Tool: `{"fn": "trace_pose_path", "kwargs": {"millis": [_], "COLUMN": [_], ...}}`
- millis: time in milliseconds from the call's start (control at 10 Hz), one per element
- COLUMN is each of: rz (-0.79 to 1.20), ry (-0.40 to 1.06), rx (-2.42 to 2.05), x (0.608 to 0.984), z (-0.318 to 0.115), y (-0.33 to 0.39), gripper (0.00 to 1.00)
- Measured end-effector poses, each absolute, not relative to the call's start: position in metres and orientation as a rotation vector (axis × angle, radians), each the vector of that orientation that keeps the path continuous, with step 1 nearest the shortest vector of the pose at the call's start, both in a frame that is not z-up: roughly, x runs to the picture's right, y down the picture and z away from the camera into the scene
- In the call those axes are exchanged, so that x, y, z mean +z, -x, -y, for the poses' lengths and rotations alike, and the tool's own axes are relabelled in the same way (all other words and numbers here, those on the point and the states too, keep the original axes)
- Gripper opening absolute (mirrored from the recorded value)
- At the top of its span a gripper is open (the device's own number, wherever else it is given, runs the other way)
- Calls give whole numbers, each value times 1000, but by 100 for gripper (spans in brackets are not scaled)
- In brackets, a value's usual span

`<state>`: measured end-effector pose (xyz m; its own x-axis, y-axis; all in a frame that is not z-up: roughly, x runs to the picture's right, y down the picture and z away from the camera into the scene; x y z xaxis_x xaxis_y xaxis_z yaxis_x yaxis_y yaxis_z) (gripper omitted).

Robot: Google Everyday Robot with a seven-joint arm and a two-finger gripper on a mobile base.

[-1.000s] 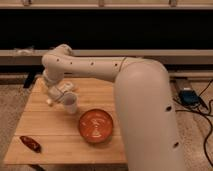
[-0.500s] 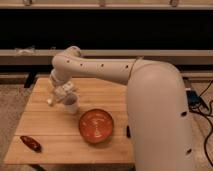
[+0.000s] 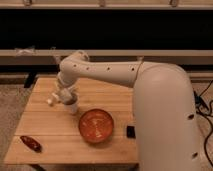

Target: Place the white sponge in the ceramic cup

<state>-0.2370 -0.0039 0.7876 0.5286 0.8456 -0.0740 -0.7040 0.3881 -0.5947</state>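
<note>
Gripper (image 3: 64, 95) hovers over ceramic cup (image 3: 71, 106) near worktop's left-centre; grip state can't tell. White sponge (image 3: 51, 101), small cream block, just left of gripper.

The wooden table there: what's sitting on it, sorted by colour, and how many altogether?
On the wooden table, under the gripper at its back left:
Orange-brown: 1, the bowl
Dark red-brown: 1, the elongated item
White: 2, the cup and the sponge
Black: 1, a small block
Total: 5
</note>
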Motion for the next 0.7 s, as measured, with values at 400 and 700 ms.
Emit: {"fn": "trace_pose_path", "kwargs": {"millis": [400,700], "rz": [237,230], "ry": [595,575], "rx": [1051,1071], "x": [793,795], "z": [2,1], "y": [224,220], "gripper": [70,70]}}
